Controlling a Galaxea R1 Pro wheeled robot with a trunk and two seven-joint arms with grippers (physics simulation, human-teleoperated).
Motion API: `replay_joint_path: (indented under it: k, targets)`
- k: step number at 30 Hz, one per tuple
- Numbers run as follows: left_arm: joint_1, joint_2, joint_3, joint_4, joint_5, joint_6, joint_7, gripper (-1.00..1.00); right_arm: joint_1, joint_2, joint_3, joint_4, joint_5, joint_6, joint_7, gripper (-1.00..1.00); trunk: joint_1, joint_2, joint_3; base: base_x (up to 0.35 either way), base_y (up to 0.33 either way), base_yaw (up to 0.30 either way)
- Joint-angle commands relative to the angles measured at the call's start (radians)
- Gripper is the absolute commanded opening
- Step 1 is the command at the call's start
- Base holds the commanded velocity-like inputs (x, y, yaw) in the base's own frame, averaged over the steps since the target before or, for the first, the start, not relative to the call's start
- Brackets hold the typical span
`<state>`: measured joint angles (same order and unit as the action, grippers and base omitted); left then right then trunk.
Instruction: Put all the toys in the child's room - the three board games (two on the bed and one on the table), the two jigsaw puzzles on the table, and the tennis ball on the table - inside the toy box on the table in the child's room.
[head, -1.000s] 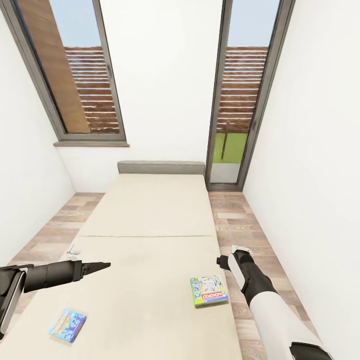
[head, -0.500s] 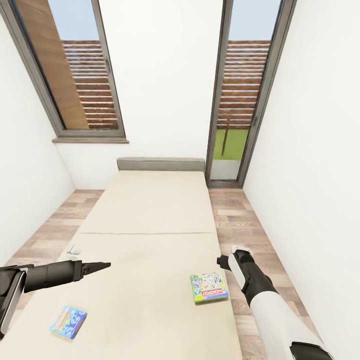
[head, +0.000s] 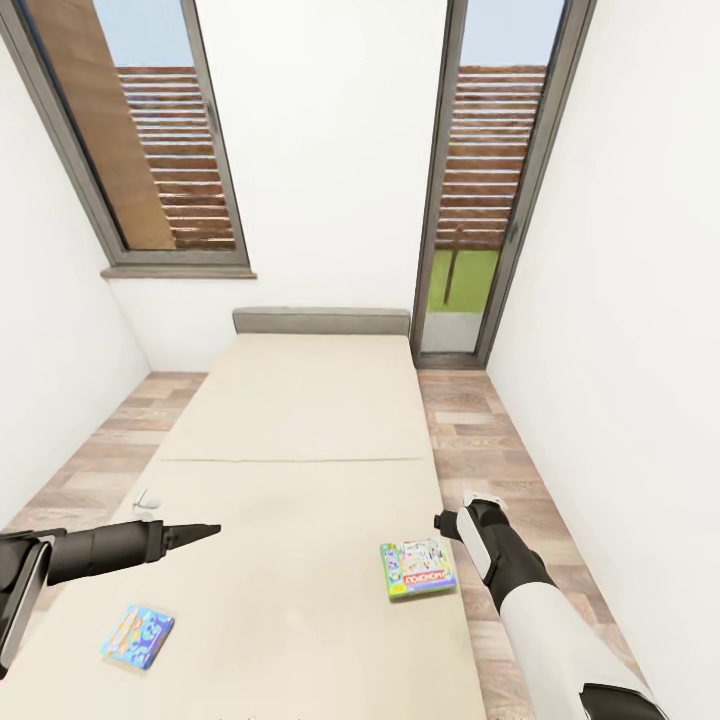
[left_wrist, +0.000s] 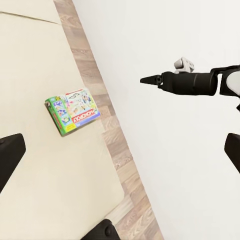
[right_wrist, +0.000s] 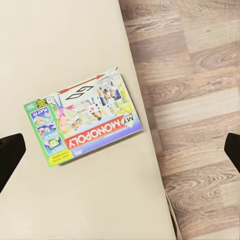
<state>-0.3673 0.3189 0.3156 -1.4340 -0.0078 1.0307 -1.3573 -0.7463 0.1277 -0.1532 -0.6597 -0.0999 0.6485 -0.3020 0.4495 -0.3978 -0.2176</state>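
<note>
Two board games lie on the beige bed (head: 300, 420). The Monopoly board game (head: 418, 567) sits near the bed's right edge, also seen in the left wrist view (left_wrist: 73, 110) and right wrist view (right_wrist: 82, 123). A small blue board game (head: 137, 636) lies near the left front of the mattress. My left gripper (head: 203, 531) hovers over the mattress, beyond the blue box and apart from it, open and holding nothing. My right gripper (head: 441, 521) hangs at the bed's right edge, just beyond the Monopoly box and above it, open and holding nothing. The table and toy box are out of view.
A grey headboard (head: 322, 320) stands against the far white wall between two tall dark-framed windows (head: 170, 160). Strips of wood-plank floor (head: 470, 430) run along both sides of the bed, with white walls close on either side. The small white thing at the bed's left edge is part of my left arm.
The whole picture has slid upward a little, so the camera moved. Both board games lie where they were on the bed, and both arms hold the same pose.
</note>
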Motion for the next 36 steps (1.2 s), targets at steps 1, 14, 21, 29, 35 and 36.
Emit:
replay_joint_path:
  k: [1,14,21,29,35,36]
  targets:
    - [-0.001,0.0,0.001,0.0,-0.001,0.011,-0.005,1.0,-0.001,0.001,-0.002,-0.001,-0.011,0.002,-0.008,1.0,0.001,-0.002,-0.004,0.0,0.0,0.0]
    - [-0.001,0.0,0.003,0.0,0.0,0.011,-0.006,1.0,-0.001,0.001,-0.003,-0.001,-0.011,0.002,-0.008,1.0,0.001,-0.002,-0.025,0.0,0.0,0.0]
    - [-0.001,-0.001,0.003,0.0,0.0,0.011,-0.006,1.0,-0.001,0.001,-0.003,-0.001,-0.011,0.001,-0.008,1.0,0.001,-0.002,-0.037,0.0,0.0,0.0]
    - [-0.001,-0.001,0.004,0.0,0.0,0.01,-0.006,1.0,-0.001,0.001,-0.003,-0.001,-0.011,0.001,-0.008,1.0,0.001,-0.002,-0.05,0.0,0.0,0.0]
    - [-0.001,-0.001,0.004,0.0,0.0,0.01,-0.007,1.0,-0.004,0.0,-0.003,0.001,-0.011,0.003,-0.009,1.0,0.001,-0.002,-0.06,0.0,0.0,0.0]
    - [-0.001,-0.001,0.004,0.0,0.0,0.01,-0.008,1.0,-0.005,0.0,-0.004,0.002,-0.012,0.004,-0.008,1.0,0.001,-0.002,-0.062,0.0,0.0,0.0]
